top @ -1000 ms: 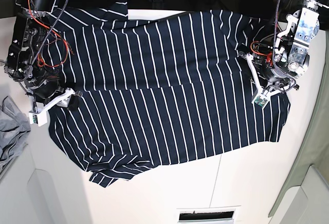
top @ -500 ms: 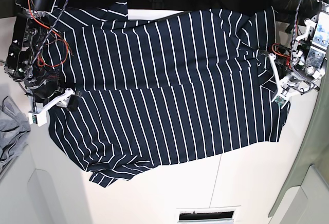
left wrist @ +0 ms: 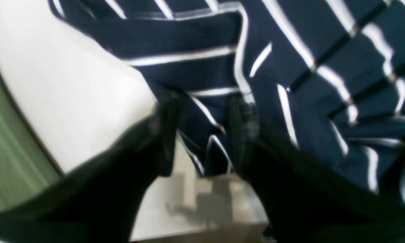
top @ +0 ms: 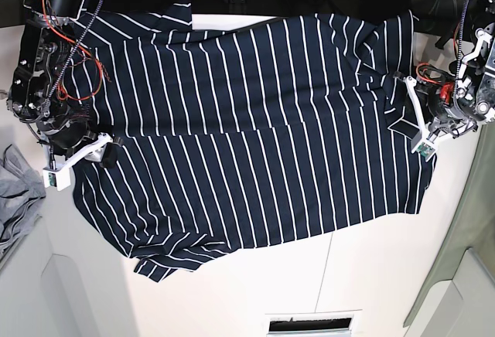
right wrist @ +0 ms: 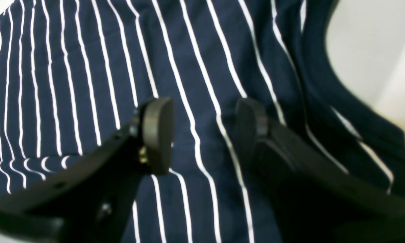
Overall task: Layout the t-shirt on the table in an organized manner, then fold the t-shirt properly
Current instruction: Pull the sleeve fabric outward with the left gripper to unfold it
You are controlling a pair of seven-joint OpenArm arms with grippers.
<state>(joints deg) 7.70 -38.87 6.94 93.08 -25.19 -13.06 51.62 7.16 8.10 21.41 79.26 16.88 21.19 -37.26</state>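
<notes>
T-shirt [top: 255, 128] spread on table [top: 371, 275], edges rumpled (folding unstarted); left gripper [left wrist: 202, 131] straddles hem, grip uncertain; right gripper [right wrist: 202, 135] parted, empty.

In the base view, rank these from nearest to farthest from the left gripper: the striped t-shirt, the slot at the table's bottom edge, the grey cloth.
From the left gripper:
1. t-shirt, directly beside it at the shirt's right edge.
2. slot, bottom centre of the table.
3. grey cloth, far left edge.
</notes>
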